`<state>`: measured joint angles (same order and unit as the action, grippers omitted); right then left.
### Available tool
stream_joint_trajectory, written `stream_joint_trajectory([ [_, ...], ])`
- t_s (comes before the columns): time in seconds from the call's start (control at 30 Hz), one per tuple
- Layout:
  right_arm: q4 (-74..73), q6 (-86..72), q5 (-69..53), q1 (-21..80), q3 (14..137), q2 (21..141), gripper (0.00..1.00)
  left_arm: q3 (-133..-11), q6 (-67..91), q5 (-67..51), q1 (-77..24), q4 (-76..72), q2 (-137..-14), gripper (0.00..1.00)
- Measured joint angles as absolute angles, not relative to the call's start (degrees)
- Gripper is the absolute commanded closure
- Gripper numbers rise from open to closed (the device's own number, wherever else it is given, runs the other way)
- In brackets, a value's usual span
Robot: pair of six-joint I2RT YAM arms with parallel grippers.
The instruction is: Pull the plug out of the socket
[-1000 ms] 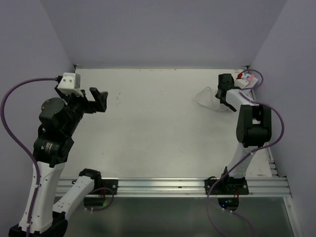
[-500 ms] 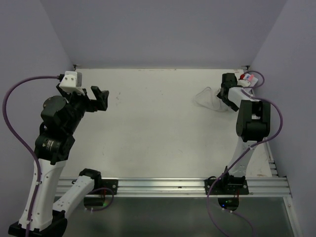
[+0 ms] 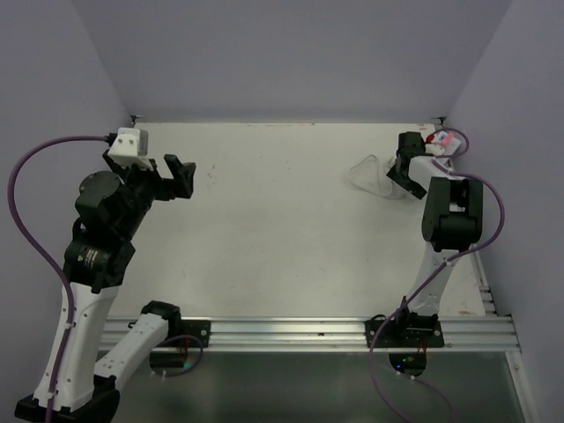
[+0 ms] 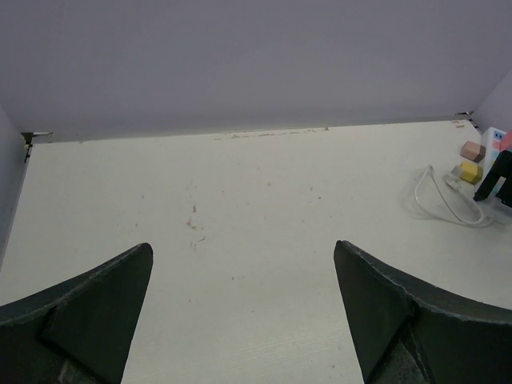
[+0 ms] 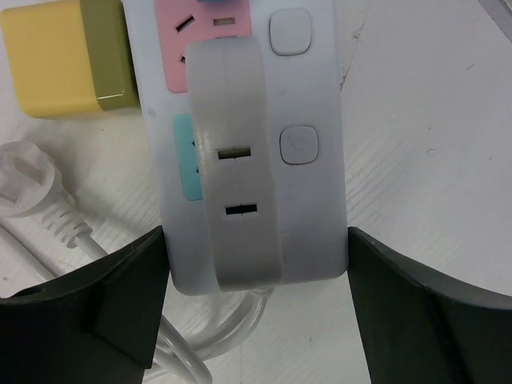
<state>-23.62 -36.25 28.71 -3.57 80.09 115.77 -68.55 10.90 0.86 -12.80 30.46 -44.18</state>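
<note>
White plastic fills the right wrist view: the socket [image 5: 312, 200], a long strip with pink and teal outlet faces, lies in the far right corner of the table [image 3: 282, 220]. Its near end sits squarely between the fingers of the right gripper [image 5: 256, 232]. The jaws stand wide, one on each long side of the strip, each finger edge right at the casing. Whether they press on it cannot be told. A yellow block [image 5: 68, 56] lies against the strip's left side, and the thin white cord [image 5: 216, 336] loops out from under the near end. Over the far left of the table, well apart from the socket, the left gripper [image 4: 242, 246] hangs with jaws spread wide, holding nothing.
</note>
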Motion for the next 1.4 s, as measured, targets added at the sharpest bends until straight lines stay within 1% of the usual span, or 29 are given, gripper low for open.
stream_joint_trajectory([
  [0.1, -23.5, -35.6, 28.6, -3.6, 80.1, 115.8, 0.34, -68.6, 10.9, 0.9, -12.8, 30.5, -43.9, 0.00],
  [0.13, -23.5, -35.3, 28.5, -3.6, 80.1, 115.8, 0.45, -68.6, 10.9, 0.9, -12.8, 30.5, -43.7, 0.01],
  [0.17, -23.4, -35.1, 28.4, -3.7, 80.1, 115.8, 0.49, -68.6, 10.9, 0.9, -12.8, 30.5, -43.6, 0.00],
  [0.2, -23.4, -34.8, 28.4, -3.7, 80.1, 115.8, 0.58, -68.6, 10.9, 0.9, -12.8, 30.5, -43.5, 0.00],
  [0.27, -23.4, -34.3, 28.3, -3.7, 80.1, 115.7, 0.64, -68.6, 10.9, 0.9, -12.8, 30.5, -43.2, 0.01],
  [0.3, -23.5, -34.1, 28.0, -3.8, 80.1, 115.6, 0.71, -68.6, 10.9, 0.9, -12.8, 30.5, -43.0, 0.01],
  [0.4, -23.6, -33.3, 26.8, -3.9, 79.4, 114.8, 0.78, -68.6, 10.9, 0.8, -12.8, 30.4, -42.5, 0.00],
  [0.63, -24.2, -30.7, 20.9, -3.3, 72.9, 109.0, 0.79, -68.6, 10.9, 0.8, -12.8, 30.5, -41.4, 0.00],
  [0.77, -24.7, -28.1, 19.0, -0.2, 69.7, 106.3, 0.80, -68.3, 11.0, 0.8, -12.8, 30.4, -40.3, 0.00],
  [0.93, -25.3, -24.9, 17.6, 9.8, 67.1, 102.9, 0.81, -67.5, 11.4, 0.2, -12.8, 30.4, -39.8, 0.00],
  [1.07, -25.0, -22.1, 14.0, 18.7, 65.2, 100.0, 0.84, -66.6, 11.5, -0.4, -12.8, 30.5, -39.5, 0.00],
  [1.17, -24.8, -19.4, 11.5, 23.7, 64.3, 98.8, 0.84, -65.6, 11.6, -0.8, -12.9, 30.5, -39.0, 0.00],
  [1.2, -24.5, -18.4, 10.7, 25.1, 64.1, 98.8, 0.86, -65.1, 11.7, -1.0, -12.9, 30.5, -38.8, 0.01],
  [1.33, -22.2, -14.3, 7.8, 31.0, 62.0, 98.8, 0.86, -63.2, 12.5, -1.7, -12.9, 30.5, -38.3, 0.00],
  [1.4, -20.4, -12.3, 6.0, 33.8, 60.5, 98.8, 0.84, -62.1, 12.9, -1.8, -12.9, 30.6, -38.1, 0.00],
])
